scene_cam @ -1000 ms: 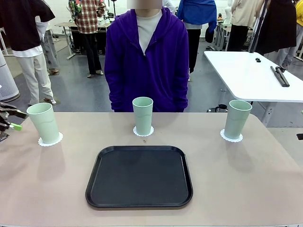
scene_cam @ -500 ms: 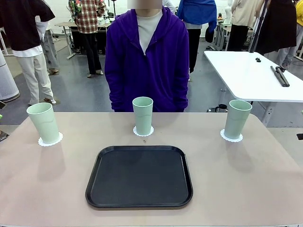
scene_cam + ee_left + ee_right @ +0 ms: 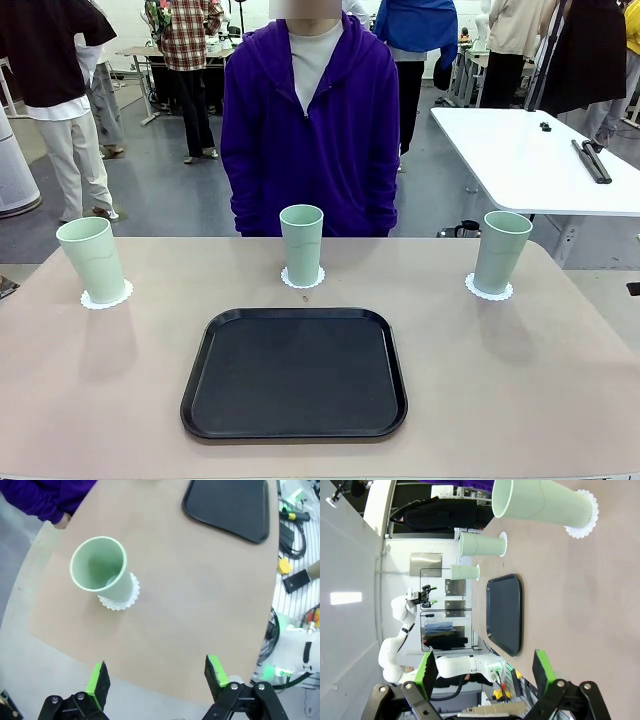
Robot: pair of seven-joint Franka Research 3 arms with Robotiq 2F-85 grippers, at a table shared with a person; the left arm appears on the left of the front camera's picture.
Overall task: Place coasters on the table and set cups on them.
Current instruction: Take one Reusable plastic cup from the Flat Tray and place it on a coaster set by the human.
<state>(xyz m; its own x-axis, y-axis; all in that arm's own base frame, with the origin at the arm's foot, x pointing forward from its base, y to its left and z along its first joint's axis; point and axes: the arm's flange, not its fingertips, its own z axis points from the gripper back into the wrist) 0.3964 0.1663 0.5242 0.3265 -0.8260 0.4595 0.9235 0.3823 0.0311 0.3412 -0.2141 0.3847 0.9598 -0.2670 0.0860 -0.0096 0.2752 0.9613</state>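
Note:
Three mint-green cups stand upright on the beige table (image 3: 120,400), each on a white lacy coaster: the left cup (image 3: 90,258) on one coaster (image 3: 106,297), the middle cup (image 3: 301,243) on another (image 3: 302,279), the right cup (image 3: 500,250) on the third (image 3: 488,291). My left gripper (image 3: 156,676) hangs open above the table's edge, well back from the left cup (image 3: 100,572) and its coaster (image 3: 120,599). My right gripper (image 3: 485,669) is open too, with nothing between its fingers, far from the right cup (image 3: 540,505).
A black tray (image 3: 295,372) lies bare in the middle of the table. A person in a purple hoodie (image 3: 310,120) stands at the far side behind the middle cup. A white table (image 3: 530,160) stands at the back right.
My left gripper, seen at the front view's left edge beside the left cup one second ago, has drawn back out of that view. The cups and coasters have not moved.

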